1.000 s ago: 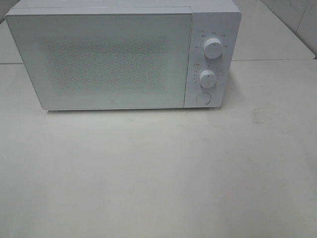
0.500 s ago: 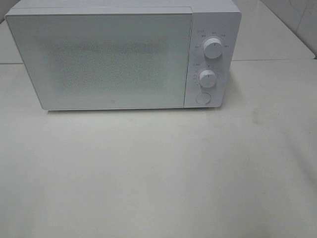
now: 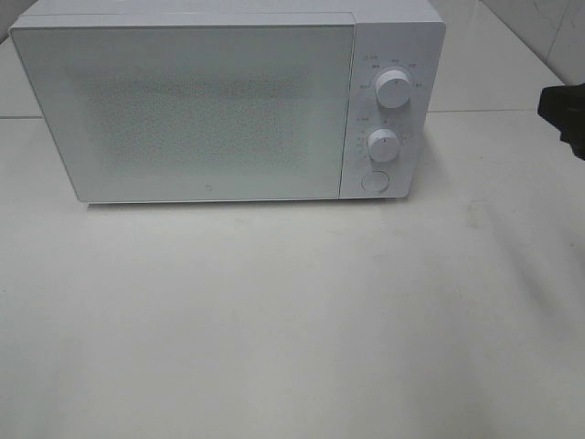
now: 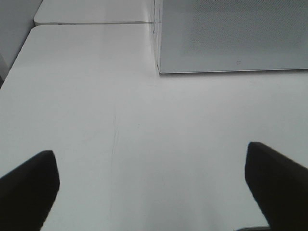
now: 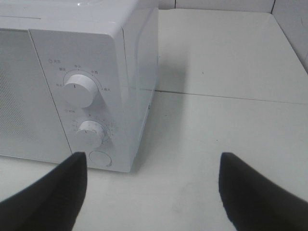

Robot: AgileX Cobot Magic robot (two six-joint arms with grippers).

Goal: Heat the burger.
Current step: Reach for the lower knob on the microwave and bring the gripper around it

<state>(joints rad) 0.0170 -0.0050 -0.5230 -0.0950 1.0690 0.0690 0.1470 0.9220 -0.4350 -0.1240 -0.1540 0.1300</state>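
The left gripper point(image 4: 153, 185) spreads matte black fingers wide over the smooth white table point(image 3: 274, 320). The boxy glossy-white microwave point(image 3: 210, 110) has a speckled closed door, a round upper knob point(image 3: 393, 89), a lower knob point(image 3: 384, 144) and a flat round button point(image 3: 374, 181). The right gripper point(image 5: 154, 192) is also spread apart. I cannot tell where the burger is.

Shut microwave point(image 3: 210, 110) blocks the rear of the table point(image 3: 292, 320); front lies open.
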